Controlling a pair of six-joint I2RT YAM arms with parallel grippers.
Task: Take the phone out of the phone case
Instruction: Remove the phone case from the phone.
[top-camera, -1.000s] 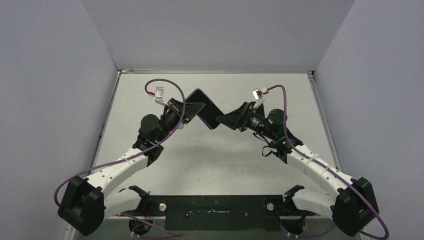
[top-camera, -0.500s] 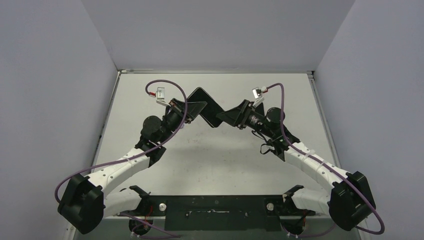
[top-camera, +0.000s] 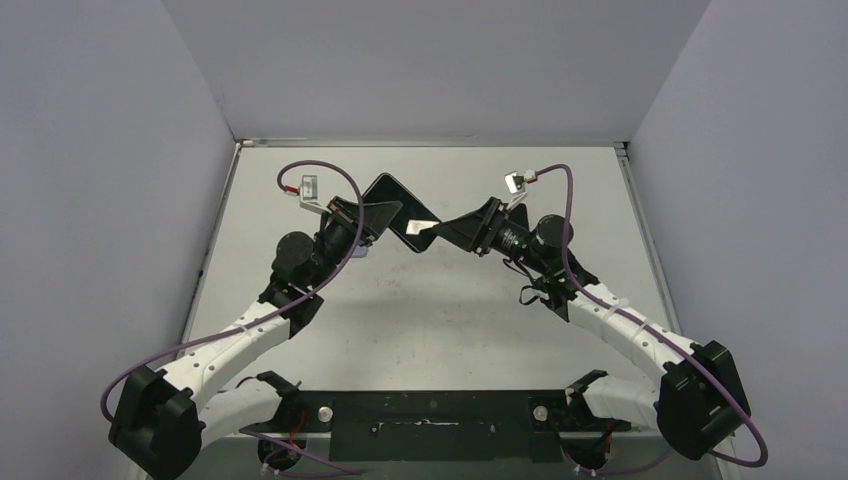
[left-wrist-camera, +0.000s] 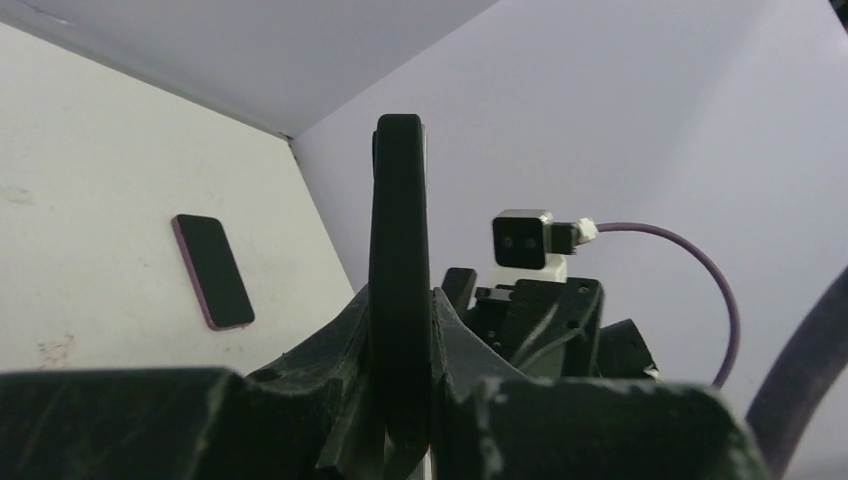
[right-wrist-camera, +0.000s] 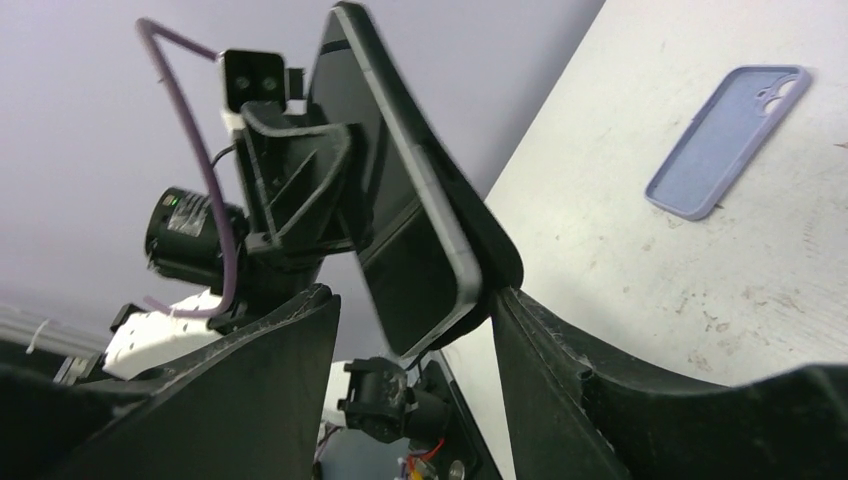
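1. Left tool (top-camera: 383, 214) is pressed tight on the black rectangular phone in its black case (top-camera: 395, 190), holding it roughly flat above the pale surface (top-camera: 440, 320), far middle. It looks like an anchoring grip.
2. Right tool (top-camera: 440, 232) is spread, straddling the phone's near-right corner, not pinching yet.
3. That corner looks like the place to start peeling the case away.

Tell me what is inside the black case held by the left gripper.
A phone with a dark screen and grey edge sits in the black case that the left gripper clamps. The case hides the phone's back.
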